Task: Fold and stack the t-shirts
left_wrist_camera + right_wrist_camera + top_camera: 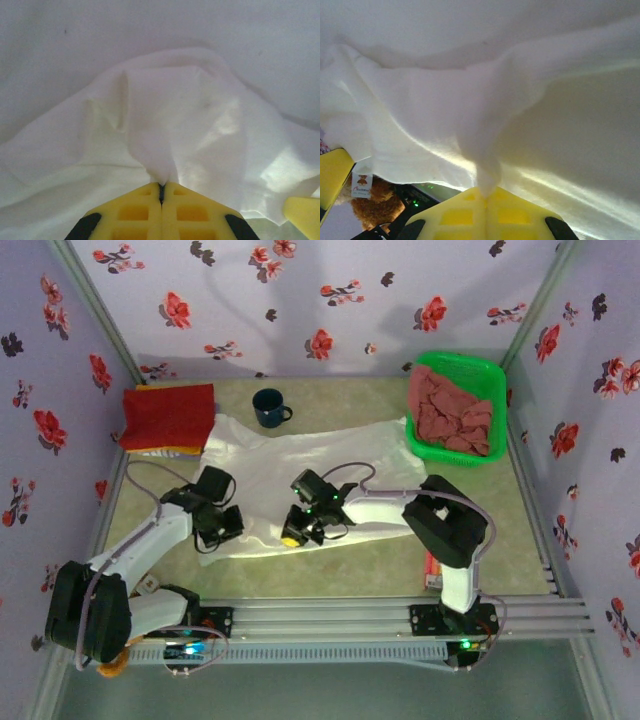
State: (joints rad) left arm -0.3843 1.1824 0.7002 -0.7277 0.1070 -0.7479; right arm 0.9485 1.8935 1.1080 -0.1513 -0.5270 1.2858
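Observation:
A white t-shirt (300,450) lies spread across the middle of the table, its near edge lifted. My left gripper (226,529) is shut on a pinch of that near edge at the left; in the left wrist view the yellow gripper (161,186) clamps a peak of the white cloth (175,100). My right gripper (293,532) is shut on the same edge further right, and in the right wrist view this gripper (486,192) squeezes a bunched fold of the white cloth (470,100). A folded red t-shirt (168,415) rests at the back left. Dusty-pink t-shirts (455,418) fill the basket.
A green plastic basket (494,375) stands at the back right. A dark blue mug (268,407) sits behind the white shirt. A brown teddy bear (372,202) shows under the lifted cloth. The floral walls close in on three sides.

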